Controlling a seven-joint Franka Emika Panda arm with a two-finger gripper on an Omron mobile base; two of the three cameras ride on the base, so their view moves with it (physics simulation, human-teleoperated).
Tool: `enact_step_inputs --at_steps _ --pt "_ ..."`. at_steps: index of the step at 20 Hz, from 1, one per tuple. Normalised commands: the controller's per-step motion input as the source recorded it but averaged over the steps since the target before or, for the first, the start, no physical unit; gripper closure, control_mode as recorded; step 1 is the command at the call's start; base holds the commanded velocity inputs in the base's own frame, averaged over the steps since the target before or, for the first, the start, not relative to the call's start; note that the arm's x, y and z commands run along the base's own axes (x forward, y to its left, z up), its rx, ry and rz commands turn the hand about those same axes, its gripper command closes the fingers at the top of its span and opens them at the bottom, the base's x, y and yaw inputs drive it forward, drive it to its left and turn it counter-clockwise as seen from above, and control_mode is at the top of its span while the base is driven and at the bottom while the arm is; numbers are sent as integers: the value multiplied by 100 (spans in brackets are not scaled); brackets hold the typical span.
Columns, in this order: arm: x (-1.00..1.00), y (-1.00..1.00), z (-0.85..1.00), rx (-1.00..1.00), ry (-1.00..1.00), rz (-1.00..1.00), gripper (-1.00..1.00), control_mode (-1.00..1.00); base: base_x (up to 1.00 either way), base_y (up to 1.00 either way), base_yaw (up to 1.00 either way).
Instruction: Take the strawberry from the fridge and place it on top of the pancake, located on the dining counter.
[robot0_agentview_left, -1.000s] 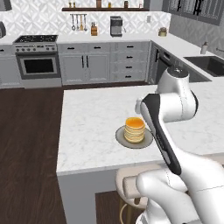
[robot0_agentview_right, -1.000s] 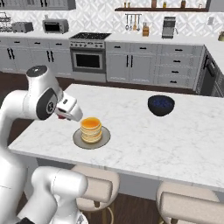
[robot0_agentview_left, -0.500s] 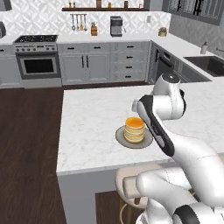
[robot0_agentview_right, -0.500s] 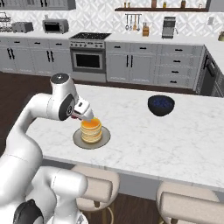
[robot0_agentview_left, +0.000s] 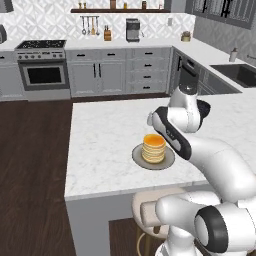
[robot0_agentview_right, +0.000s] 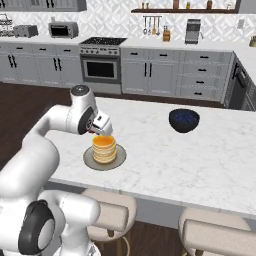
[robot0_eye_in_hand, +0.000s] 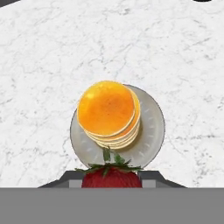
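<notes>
The strawberry, red with a green leafy cap, sits between my gripper's two dark tips, which are shut on it. Just beyond it in the hand view stands the pancake, a golden stack with an orange top on a round grey plate. From the base views my gripper hangs just above the pancake, at the stack's back-left edge, over the white marbled dining counter. The pancake and its plate stand near the counter's front edge. The fridge is out of view.
A dark blue-black bowl rests on the counter, to the right of the plate and farther back. Two padded stools stand under the front edge. Cabinets, a stove and a sink line the walls beyond.
The arm has swung my gripper with the strawberry rightward in the right base view, from left of the plate to just over the pancake's edge. Plate and bowl have not moved.
</notes>
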Motion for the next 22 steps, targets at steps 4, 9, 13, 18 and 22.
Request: enact_step_inputs --at_steps 4,9,13,18,22 --pt "14 0 -36 0 -2 0 100 -100 0 0 0" --pt "27 0 -21 0 -2 -1 100 -100 0 0 0" --pt "34 0 -10 0 -3 -1 100 -100 0 0 0" --pt "13 0 -18 0 1 -1 100 -100 0 0 0" --pt "15 0 -18 0 1 -1 100 -100 0 0 0"
